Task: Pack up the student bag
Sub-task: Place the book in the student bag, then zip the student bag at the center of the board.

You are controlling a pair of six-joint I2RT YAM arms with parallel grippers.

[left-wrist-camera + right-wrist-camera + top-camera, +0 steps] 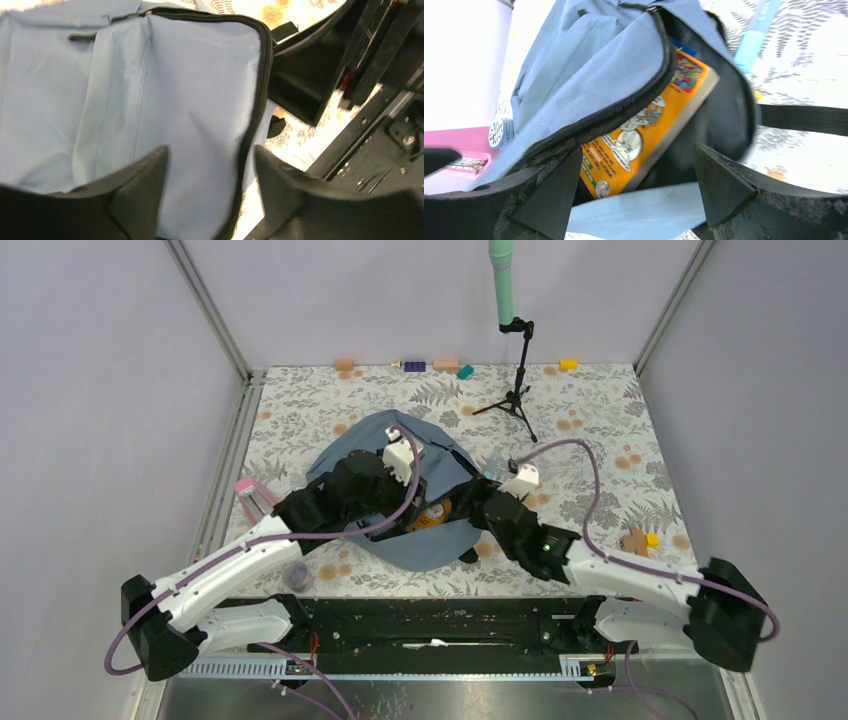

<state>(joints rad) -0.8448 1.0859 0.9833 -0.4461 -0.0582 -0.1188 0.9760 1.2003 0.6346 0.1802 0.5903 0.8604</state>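
Note:
The student bag (430,548), grey-blue with black zippers, lies in the middle of the table under both wrists. Its main opening gapes and an orange picture book (644,130) sits inside. My left gripper (210,150) is open just above the bag's flap (175,90). The flap's zippered edge runs between the left fingers, and nothing is gripped. My right gripper (638,149) is wide open at the mouth of the bag, with the book and a fold of blue fabric beyond its fingers. It holds nothing.
A pink bottle (255,495) lies left of the bag and a light-blue pen (751,42) lies at its right. A small tripod stand (517,390) stands behind. Coloured blocks (430,366) line the back edge, more blocks (640,538) sit at the right, and a grey cap (297,575) lies near the front.

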